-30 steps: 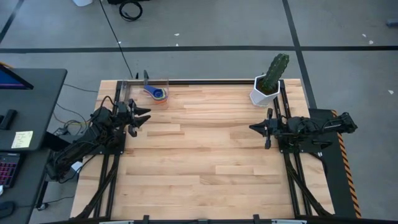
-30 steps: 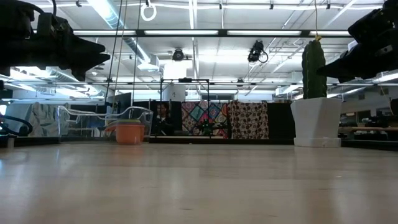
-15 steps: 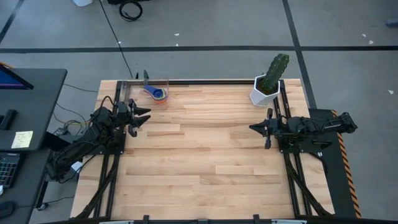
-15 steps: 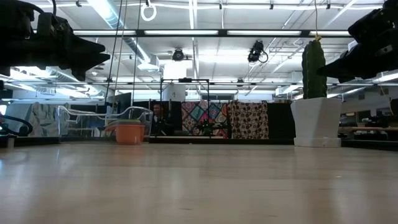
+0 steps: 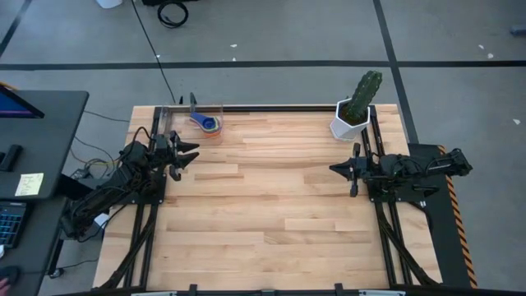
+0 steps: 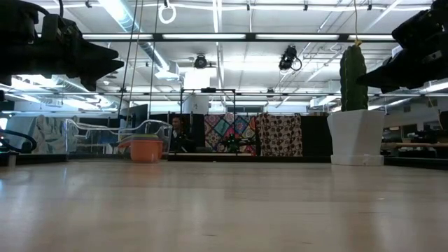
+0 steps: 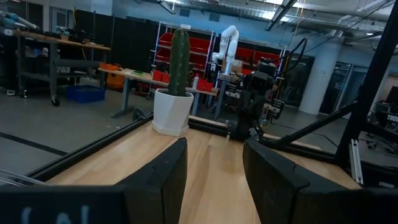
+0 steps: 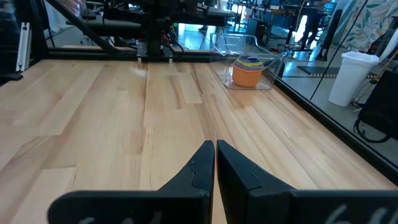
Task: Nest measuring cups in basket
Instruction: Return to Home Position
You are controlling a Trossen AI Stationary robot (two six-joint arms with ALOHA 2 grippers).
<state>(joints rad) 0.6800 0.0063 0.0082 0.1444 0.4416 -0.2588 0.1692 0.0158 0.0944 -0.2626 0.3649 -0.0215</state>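
Grey concrete floor (image 5: 271, 33) crossed by dark tape lines surrounds the counter (image 5: 263, 205), a pale butcher-block top in a black frame. A black desk (image 5: 41, 140) stands off its left edge. From the low view, the room behind is an open hall with strip lights on the ceiling and patterned cloths (image 6: 255, 134) along the back.

- Basket (image 5: 215, 109): at the back-left corner of the counter, clear-walled, upright.
- Measuring cups (image 5: 211, 125): nested in one stack inside the basket — orange outermost, a blue cup on top.
- Cactus pot (image 5: 349, 125): white, at the back-right corner, well apart from the basket.
- Left claw (image 5: 194, 153): raised above the left edge, near the basket but clear of it; fingers partly open, holding nothing.
- Right claw (image 5: 334, 169): raised above the right edge, pointing toward the middle; fingers drawn together to a thin slit, holding nothing.
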